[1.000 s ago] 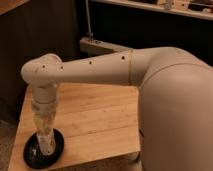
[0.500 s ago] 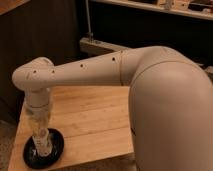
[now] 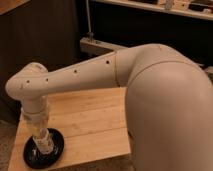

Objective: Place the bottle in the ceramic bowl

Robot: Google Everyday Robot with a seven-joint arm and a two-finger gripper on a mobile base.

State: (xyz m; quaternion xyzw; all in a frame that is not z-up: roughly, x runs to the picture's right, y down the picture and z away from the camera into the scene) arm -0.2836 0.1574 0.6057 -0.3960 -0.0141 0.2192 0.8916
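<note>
The ceramic bowl, a shallow glossy black dish, sits on the near left corner of the wooden table. The bottle, pale and translucent, stands upright over the middle of the bowl. My gripper points straight down from the white wrist directly above the bowl and is shut on the bottle. Whether the bottle's base touches the dish is hard to tell from this view.
My bulky white arm fills the right side of the view and hides the table's right part. A dark wall and a metal-framed bench stand behind the table. The table's left and front edges lie close to the bowl.
The forearm and wrist have swung a little to the left and sunk slightly. The bottle stays in the gripper over the bowl.
</note>
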